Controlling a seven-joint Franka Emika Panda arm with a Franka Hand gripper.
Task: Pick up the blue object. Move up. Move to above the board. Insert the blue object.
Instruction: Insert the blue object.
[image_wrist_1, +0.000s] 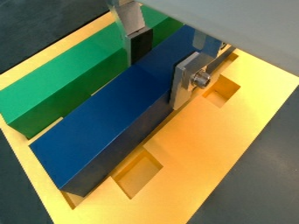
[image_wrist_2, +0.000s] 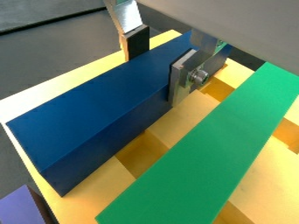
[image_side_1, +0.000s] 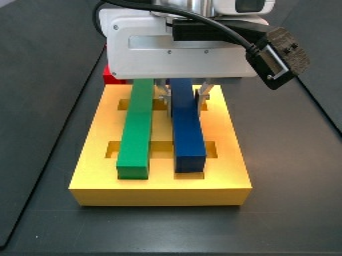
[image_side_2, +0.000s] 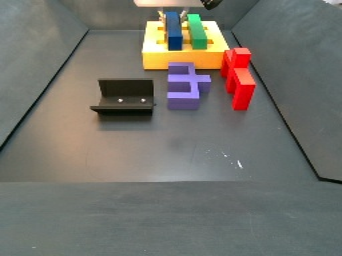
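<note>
The blue object (image_wrist_1: 105, 114) is a long dark blue bar lying lengthwise on the yellow board (image_wrist_1: 222, 157), beside the green bar (image_wrist_1: 59, 79). It also shows in a wrist view (image_wrist_2: 93, 122) and in both side views (image_side_1: 186, 130) (image_side_2: 174, 30). My gripper (image_wrist_1: 162, 66) straddles the bar's far end, with one dark pad on one side and a silver finger plate (image_wrist_1: 184, 79) against the other, shut on it. In a wrist view (image_wrist_2: 160, 61) the grip looks the same. The bar sits a little higher than the green bar (image_side_1: 136, 125).
A purple notched block (image_side_2: 187, 84) and red blocks (image_side_2: 238, 75) lie on the dark floor in front of the board (image_side_2: 160, 58). The fixture (image_side_2: 127, 96) stands to the left of the purple block. The arm's white body (image_side_1: 174, 45) hangs over the board's far end.
</note>
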